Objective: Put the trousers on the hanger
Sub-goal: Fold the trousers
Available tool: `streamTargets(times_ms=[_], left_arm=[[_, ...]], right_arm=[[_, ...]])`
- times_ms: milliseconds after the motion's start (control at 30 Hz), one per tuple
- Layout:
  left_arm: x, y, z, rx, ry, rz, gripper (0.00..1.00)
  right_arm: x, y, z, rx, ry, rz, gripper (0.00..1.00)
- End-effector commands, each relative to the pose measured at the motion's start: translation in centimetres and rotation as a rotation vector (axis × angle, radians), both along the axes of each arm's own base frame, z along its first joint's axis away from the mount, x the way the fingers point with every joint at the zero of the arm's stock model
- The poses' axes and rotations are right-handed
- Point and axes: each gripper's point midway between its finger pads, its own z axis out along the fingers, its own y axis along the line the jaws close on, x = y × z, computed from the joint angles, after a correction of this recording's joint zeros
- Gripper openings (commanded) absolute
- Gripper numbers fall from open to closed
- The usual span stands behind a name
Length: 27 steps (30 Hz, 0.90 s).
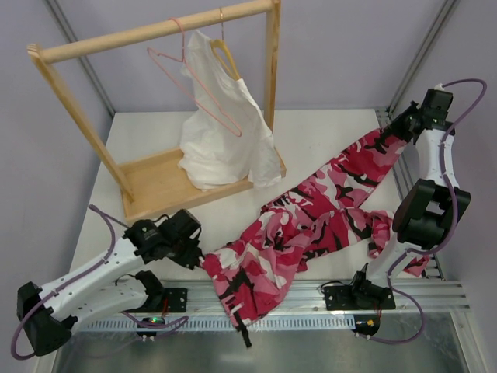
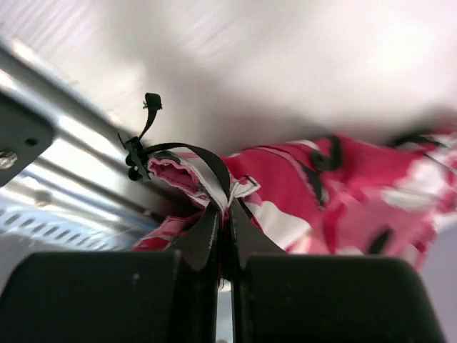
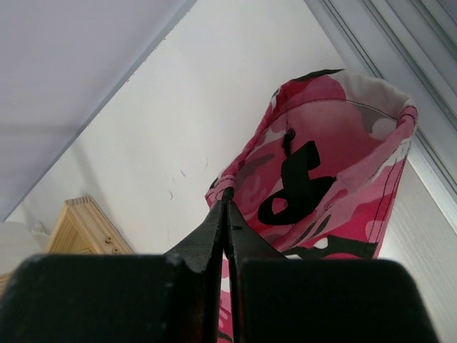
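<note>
Camouflage cloth in pink, white and black marks the trousers (image 1: pixel 311 225). They lie slack on the bench (image 1: pixel 326 132) in a diagonal band running from 7 o'clock to 2 o'clock in the overhead view. One leg reaches the far right corner. The other is folded back toward 4 o'clock, beside the right arm's base. Part of the waist end hangs over the near edge of the bench.

Left hand (image 1: pixel 200 258): pressed together on the garment's edge at 7 o'clock. The left wrist view shows the fingers (image 2: pixel 205 241) pinching a seamed edge beside a black strap (image 2: pixel 187 152).

Right hand (image 1: pixel 390 134): pinching the hem of the far leg at 2 o'clock. The right wrist view shows the cuff standing open as a tube just beyond the closed tips.

Judgement: gripping opposite ends lets the two arms draw the cloth taut and lift it as one span, rather than dragging a loose heap.

Hanger (image 1: pixel 198 85): thin pink wire, hooked on the top bar of the wooden rack (image 1: pixel 155 31) at 11 o'clock, well apart from the trousers. It hangs in front of a white garment (image 1: pixel 221 148) carried on a tan wooden hanger (image 1: pixel 227 56).

Judgement: the task is at an early stage, as nothing is over the wire yet. The next move calls for spreading the cloth out over the bench.

Risk: the white garment crowds the pink wire and may snag.
</note>
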Motion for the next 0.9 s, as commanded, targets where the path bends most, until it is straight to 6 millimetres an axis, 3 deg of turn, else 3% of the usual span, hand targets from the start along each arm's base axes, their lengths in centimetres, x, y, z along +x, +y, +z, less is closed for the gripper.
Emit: streamTargets(times_ms=[0,33,67,167,267,367,433,533,600,733,867], left_arm=[[6.5,2.3,7.0,0.191,-0.371,-0.063,0.00],[7.7,2.6,9.0,0.225,-0.440,-0.078,0.00],[9.6,3.5,12.4,0.313,-0.569,-0.126,0.00],[12.2,4.8,17.9,0.400,-0.776,-0.108,0.00],[12.8,7.1,20.5,0.505,-0.887,-0.096,0.00],[12.2,9.8,20.4,0.597,-0.867,-0.066,0.00],[12.3,10.4,19.1,0.650,-0.833,-0.101,0.01],[13.2,9.9,16.5,0.666,-0.806,-0.174,0.01],[13.6,9.9,15.6,0.674,-0.798,-0.197,0.01],[13.4,12.6,14.0,0.747,-0.710,-0.148,0.01],[12.9,13.9,12.5,0.749,-0.646,-0.139,0.01]], right_arm=[[1.0,0.0,3.9,-0.002,-0.081,0.014,0.04],[1.3,-0.4,5.4,-0.019,-0.105,0.005,0.04],[1.0,-0.5,5.8,-0.024,-0.093,-0.010,0.04],[0.4,-2.7,7.9,-0.059,-0.099,-0.107,0.04],[0.0,-4.0,9.8,-0.058,-0.147,-0.143,0.04],[-0.2,-4.3,11.1,-0.067,-0.195,-0.151,0.04],[0.0,-4.0,10.7,-0.043,-0.213,-0.147,0.04],[0.8,-3.7,11.8,-0.025,-0.284,-0.134,0.04],[0.6,-4.2,13.4,-0.034,-0.329,-0.163,0.04],[-0.2,-5.7,16.6,-0.057,-0.419,-0.214,0.04],[-0.4,-6.6,19.6,-0.016,-0.553,-0.205,0.04]])
